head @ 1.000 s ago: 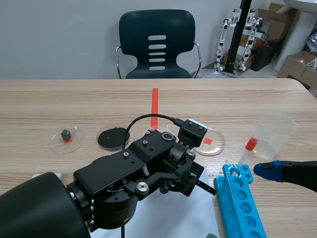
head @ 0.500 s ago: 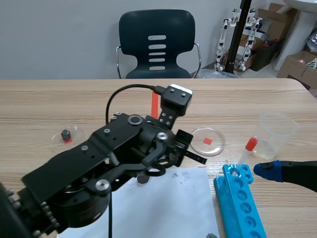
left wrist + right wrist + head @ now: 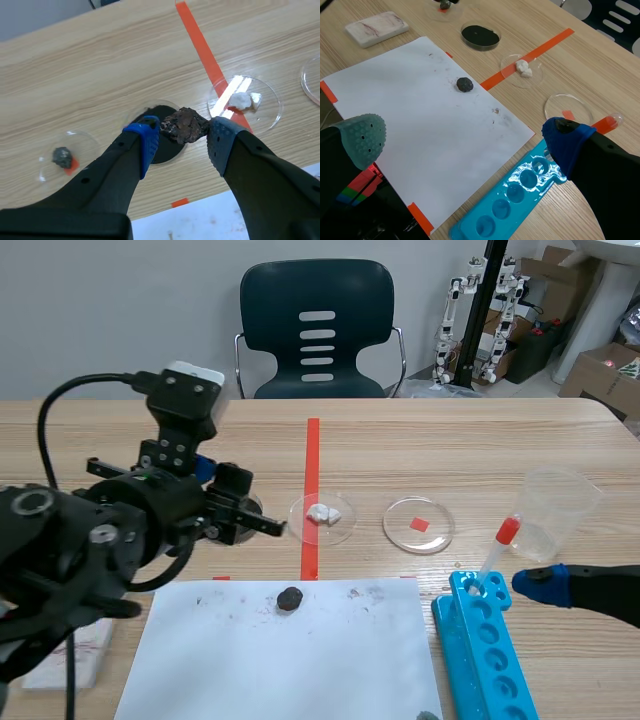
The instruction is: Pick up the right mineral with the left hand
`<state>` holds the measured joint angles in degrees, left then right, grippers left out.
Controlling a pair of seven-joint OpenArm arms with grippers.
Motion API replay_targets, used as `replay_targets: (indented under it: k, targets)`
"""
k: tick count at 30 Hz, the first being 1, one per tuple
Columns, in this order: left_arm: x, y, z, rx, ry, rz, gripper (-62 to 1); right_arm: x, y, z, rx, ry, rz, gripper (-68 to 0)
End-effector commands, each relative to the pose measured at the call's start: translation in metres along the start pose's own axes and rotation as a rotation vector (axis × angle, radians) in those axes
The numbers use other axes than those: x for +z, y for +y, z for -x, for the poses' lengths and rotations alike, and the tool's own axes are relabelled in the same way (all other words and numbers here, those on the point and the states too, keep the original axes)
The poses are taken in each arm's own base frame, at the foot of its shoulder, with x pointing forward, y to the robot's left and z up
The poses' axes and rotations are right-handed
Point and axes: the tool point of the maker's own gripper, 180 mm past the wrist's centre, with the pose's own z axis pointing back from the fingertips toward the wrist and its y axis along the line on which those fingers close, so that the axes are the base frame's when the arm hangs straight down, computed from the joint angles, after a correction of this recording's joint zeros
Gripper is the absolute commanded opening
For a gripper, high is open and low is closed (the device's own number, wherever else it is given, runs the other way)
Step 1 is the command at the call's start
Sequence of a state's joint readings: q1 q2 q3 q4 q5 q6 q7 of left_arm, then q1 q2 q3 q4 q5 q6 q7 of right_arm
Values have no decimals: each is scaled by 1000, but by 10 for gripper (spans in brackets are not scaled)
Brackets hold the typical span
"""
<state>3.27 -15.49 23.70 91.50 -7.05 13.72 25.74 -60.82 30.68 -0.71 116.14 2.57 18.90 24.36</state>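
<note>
**Since the mineral (image 3: 183,124) is gripped, the pickup looks nearly done**

My left hand (image 3: 184,135) clamps it tight above the black dish (image 3: 167,149); next I'd simply carry it away; my right hand (image 3: 465,137) gapes wide near the blue rack (image 3: 520,190).

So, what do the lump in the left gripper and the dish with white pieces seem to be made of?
The brown mineral looks like natural rock, matte: its surface is rough, pitted and reddish-brown. The petri dish seems clear glossy plastic or glass, I cannot tell which: the orange tape shows through it.
</note>
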Motion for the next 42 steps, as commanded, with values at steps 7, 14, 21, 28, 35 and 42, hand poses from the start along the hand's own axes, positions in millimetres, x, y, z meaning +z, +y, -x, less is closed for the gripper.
replay_targets:
  k: [7,14,21,28,35,42]
  targets:
    - [43,6,-16,-41,-142,75,-509,0,-3,-7,4,-29,5,4]
    - [81,3,-11,-70,-168,146,-509,0,-3,-7,4,-29,5,4]
    - [122,5,-6,-100,-184,153,-509,0,-3,-7,4,-29,5,4]
    - [161,-23,6,-192,-191,239,-509,0,-3,-7,4,-29,5,4]
    - [182,-38,10,-190,-227,286,-509,0,-3,-7,4,-29,5,4]
    - [180,-37,15,-194,-194,283,-509,0,-3,-7,4,-29,5,4]
